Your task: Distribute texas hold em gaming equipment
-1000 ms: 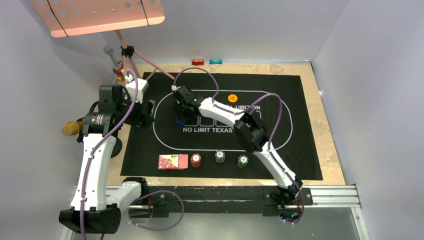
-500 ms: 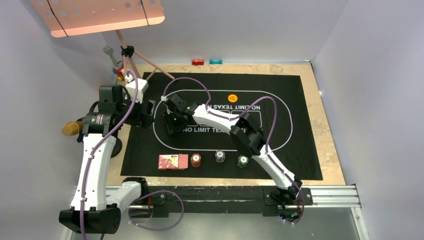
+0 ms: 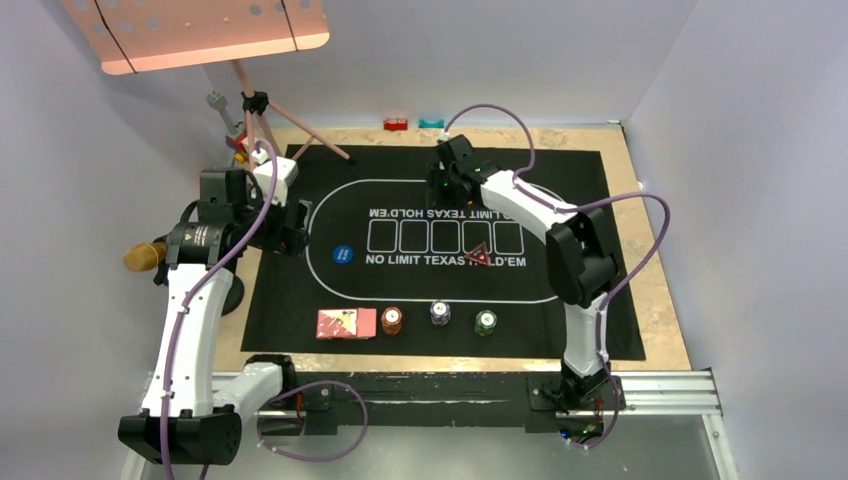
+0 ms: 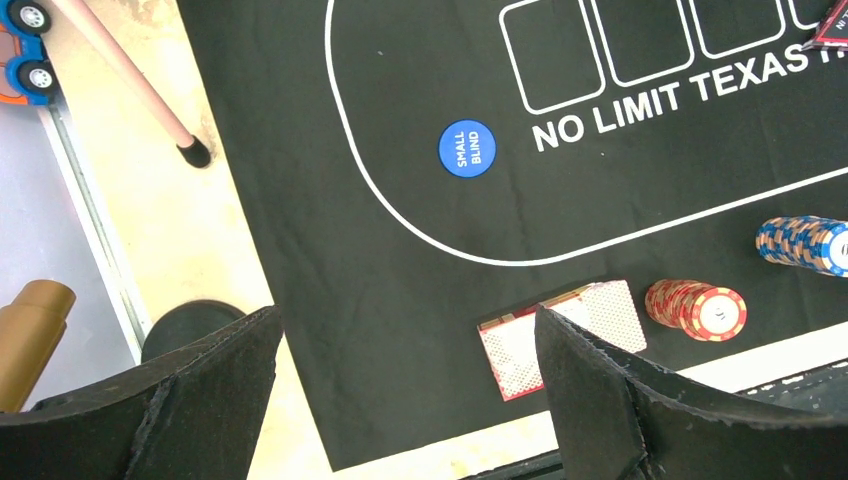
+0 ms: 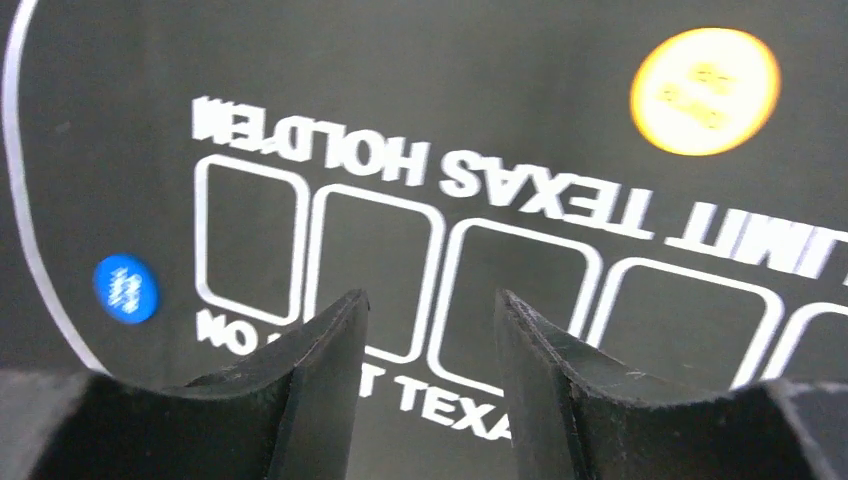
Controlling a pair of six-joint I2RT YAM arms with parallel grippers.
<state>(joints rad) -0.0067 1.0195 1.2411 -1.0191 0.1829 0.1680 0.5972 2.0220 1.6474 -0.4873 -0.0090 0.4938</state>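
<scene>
On the black poker mat (image 3: 600,200) a blue button (image 3: 343,254) lies inside the oval's left end, reading SMALL BLIND (image 4: 467,148) in the left wrist view. A red-black triangular marker (image 3: 480,255) lies by the printed text. Along the near edge lie red-backed cards (image 3: 345,323), then a red-orange chip stack (image 3: 391,320), a blue-and-orange stack (image 3: 440,313) and a green stack (image 3: 485,322). My right gripper (image 3: 445,188) (image 5: 430,300) hovers open and empty over the far middle, near the orange button (image 5: 705,90). My left gripper (image 3: 290,225) (image 4: 405,330) hangs wide open at the mat's left edge.
A small red block (image 3: 396,124) and a teal block (image 3: 431,123) sit at the far table edge. A tripod's legs (image 3: 300,130) and toy pieces (image 3: 238,145) crowd the far left corner. A brown cylinder (image 3: 145,257) and a black round base (image 3: 228,295) stand left of the mat.
My right arm has swung from the oval's left end to the far middle, its jaws a little wider. The blue button now lies uncovered on the mat; the left arm stayed still.
</scene>
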